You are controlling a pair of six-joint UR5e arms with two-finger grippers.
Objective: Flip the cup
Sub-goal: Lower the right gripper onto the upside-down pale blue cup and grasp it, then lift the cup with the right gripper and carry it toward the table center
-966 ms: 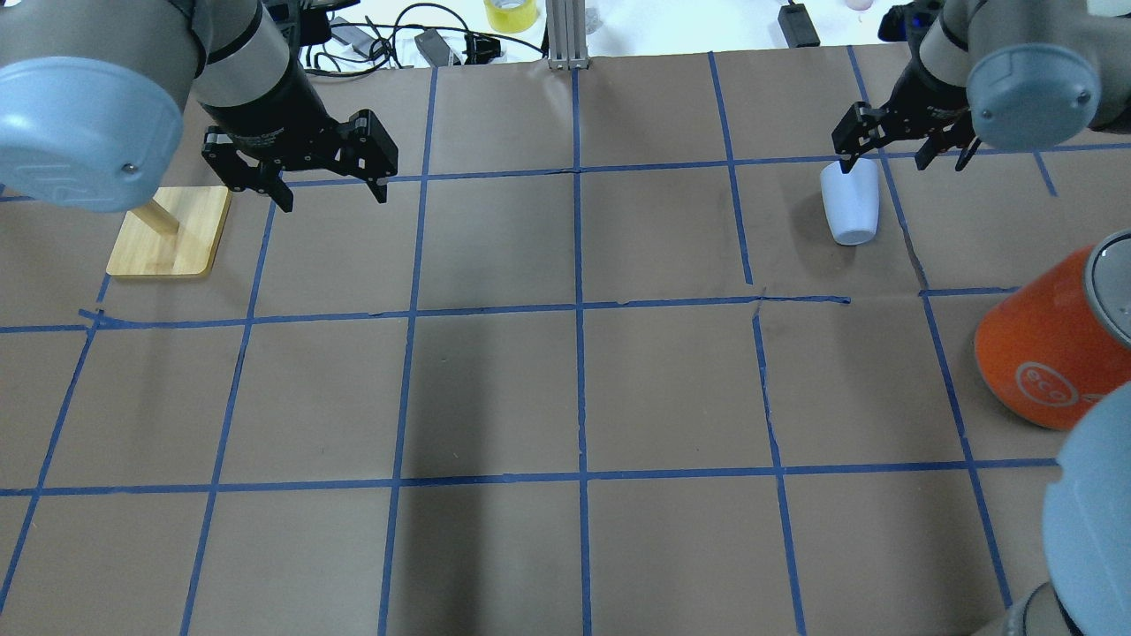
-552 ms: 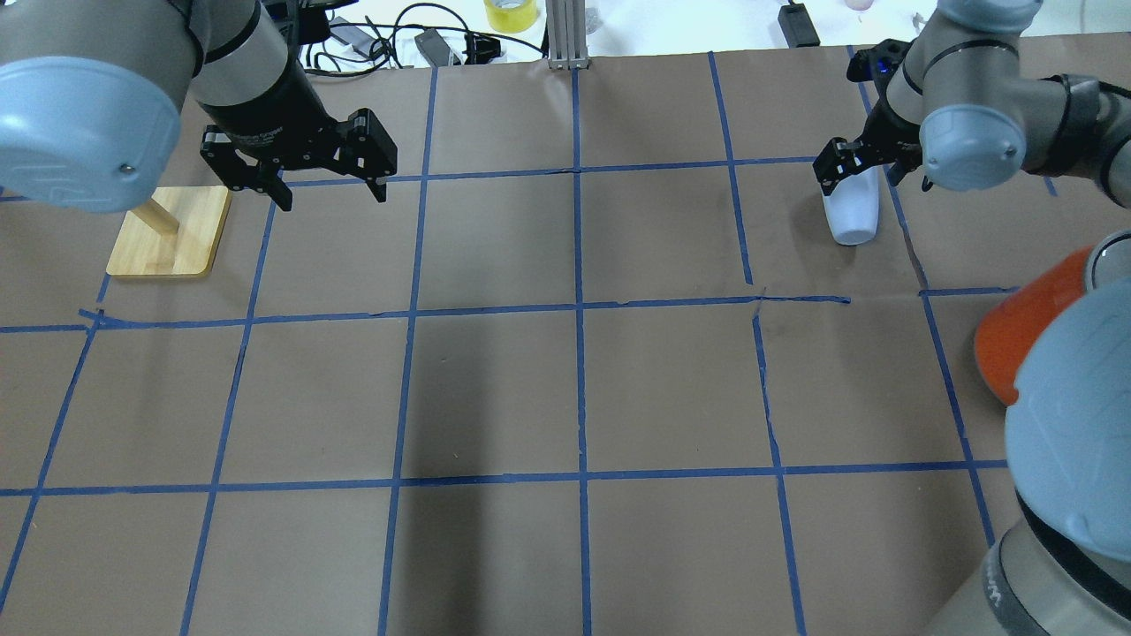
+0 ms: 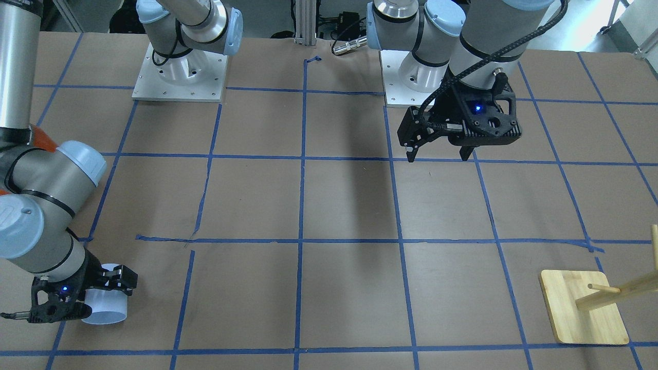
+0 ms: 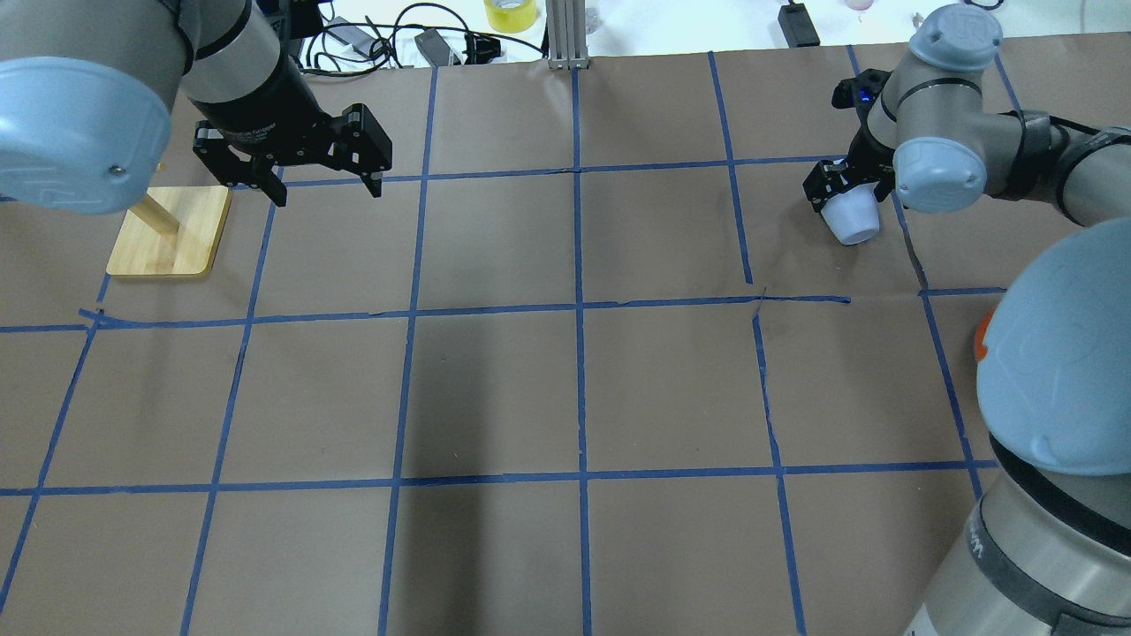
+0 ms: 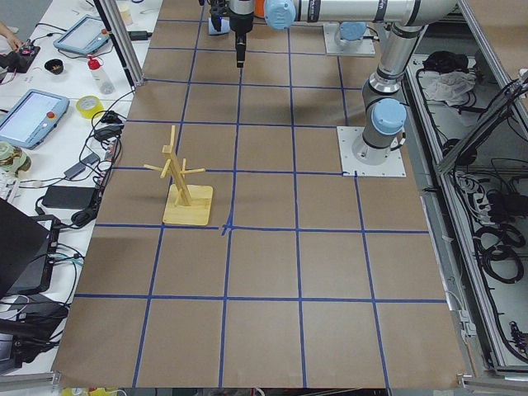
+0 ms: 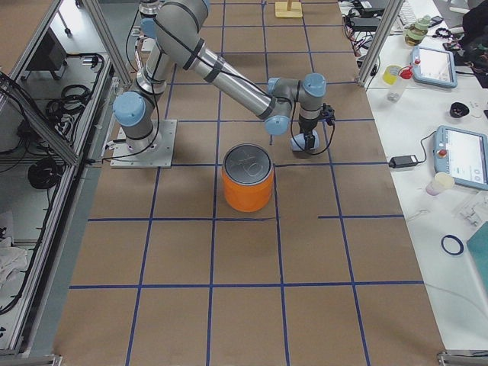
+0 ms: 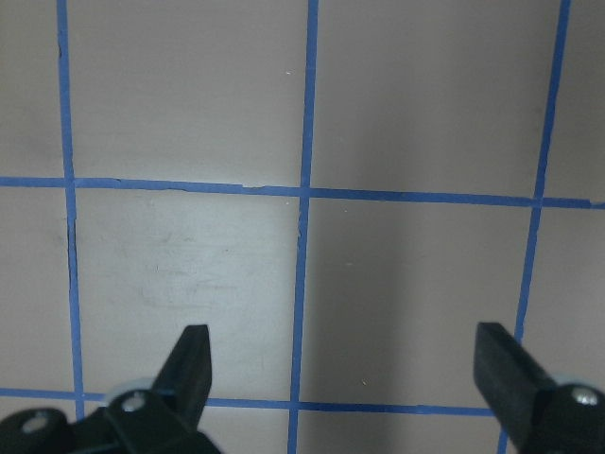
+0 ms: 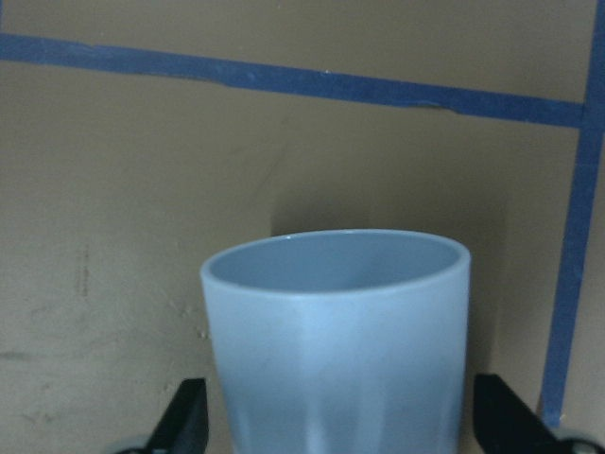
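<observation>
The pale blue-white cup lies on its side at the far right of the table, rim pointing away from the robot. It also shows in the front view, the right side view and the right wrist view. My right gripper points down over it, open. In the right wrist view its fingers stand on either side of the cup's body, close to its walls. My left gripper hangs open and empty above the table's far left, as the left wrist view also shows.
A large orange can with a silver top stands nearer the robot than the cup; my right arm hides most of it in the overhead view. A wooden peg rack stands at the far left, beside my left gripper. Cables lie beyond the far edge.
My right gripper has come down and toward the robot over the cup, so its open fingers now straddle it. The cup has turned slightly. My left gripper has barely shifted.
</observation>
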